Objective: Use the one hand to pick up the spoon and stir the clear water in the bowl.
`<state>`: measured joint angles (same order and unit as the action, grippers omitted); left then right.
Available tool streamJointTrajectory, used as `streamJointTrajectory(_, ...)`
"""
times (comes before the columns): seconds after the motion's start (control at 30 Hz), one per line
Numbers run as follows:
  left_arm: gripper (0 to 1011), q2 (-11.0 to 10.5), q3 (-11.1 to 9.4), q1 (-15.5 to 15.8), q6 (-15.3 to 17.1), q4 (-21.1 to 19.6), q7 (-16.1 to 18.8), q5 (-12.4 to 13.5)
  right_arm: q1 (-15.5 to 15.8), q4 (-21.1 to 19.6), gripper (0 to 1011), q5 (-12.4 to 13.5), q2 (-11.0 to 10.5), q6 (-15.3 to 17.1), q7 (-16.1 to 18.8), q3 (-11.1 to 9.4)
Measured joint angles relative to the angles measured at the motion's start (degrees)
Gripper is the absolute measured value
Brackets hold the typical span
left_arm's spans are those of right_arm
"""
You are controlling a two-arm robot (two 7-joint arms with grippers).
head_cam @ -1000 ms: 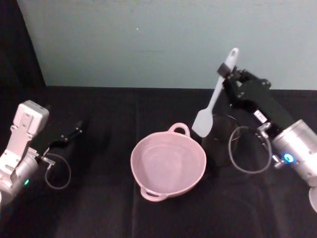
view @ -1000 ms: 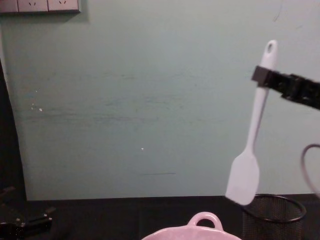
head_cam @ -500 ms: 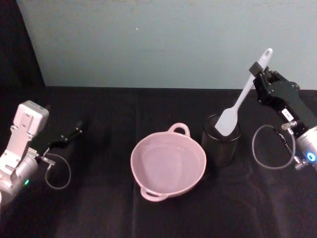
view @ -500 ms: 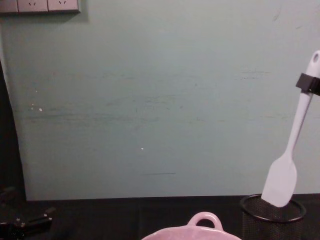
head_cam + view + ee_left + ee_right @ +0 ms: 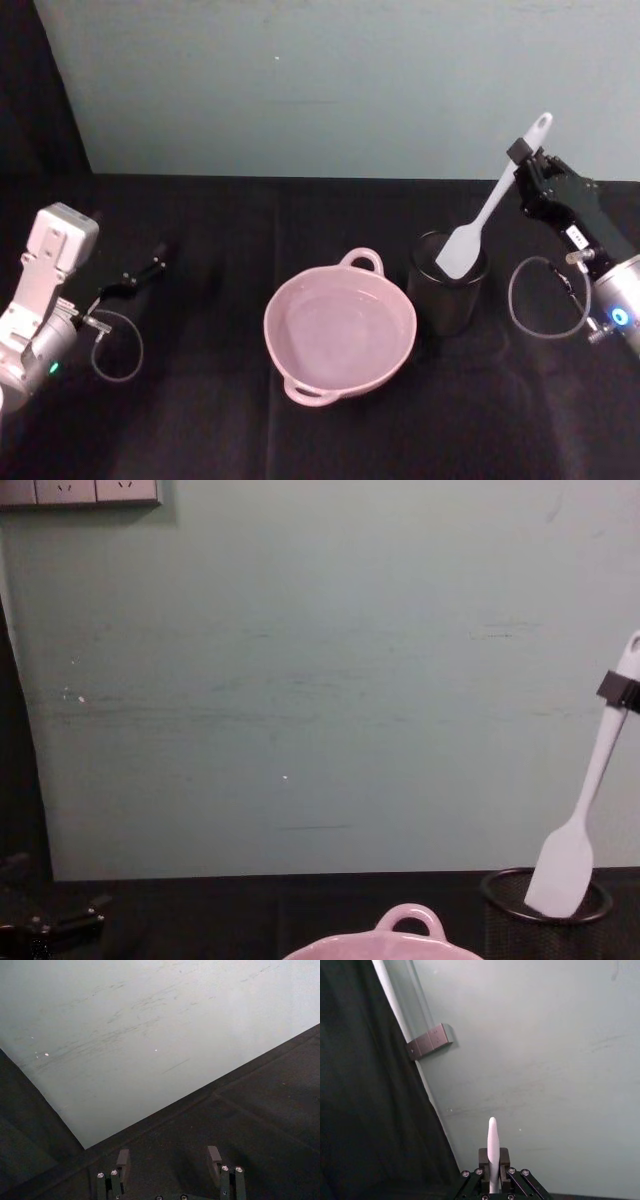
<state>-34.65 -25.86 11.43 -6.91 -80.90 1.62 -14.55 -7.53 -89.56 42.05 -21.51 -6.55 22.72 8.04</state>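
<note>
My right gripper (image 5: 522, 160) is shut on the upper handle of the white spoon (image 5: 488, 209), at the table's back right. The spoon hangs tilted, its flat head (image 5: 560, 871) dipping into the mouth of the black wire-mesh cup (image 5: 446, 285). In the right wrist view the handle's end (image 5: 492, 1152) stands up between the shut fingers. The pale pink bowl (image 5: 340, 330) with clear water sits mid-table, left of the cup; its loop handle (image 5: 407, 919) shows in the chest view. My left gripper (image 5: 140, 274) rests open over the black cloth at the far left.
A black cloth (image 5: 200, 420) covers the table, with a pale green wall (image 5: 320, 80) behind it. A grey cable loop (image 5: 540, 300) hangs from the right arm beside the mesh cup (image 5: 545, 905). Wall sockets (image 5: 80, 490) sit high on the left.
My right gripper has carried the spoon to the right, away from the bowl's rim, and lowered it so its head now dips into the mesh cup. The left arm has not moved.
</note>
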Motion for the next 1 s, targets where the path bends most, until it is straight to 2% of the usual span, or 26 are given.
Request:
streamJointTrajectory(0.57, 1005, 0.0, 0.0, 0.0, 0.0, 0.0, 0.0, 0.0, -0.4, 5.5, 119, 1.5, 1.5, 0.5, 0.2, 1.6)
streamJointTrajectory(1.0, 1005, 0.0, 0.0, 0.0, 0.0, 0.0, 0.0, 0.0, -0.7, 7.7, 118, 1.7, 2.0, 1.0, 0.3, 2.8)
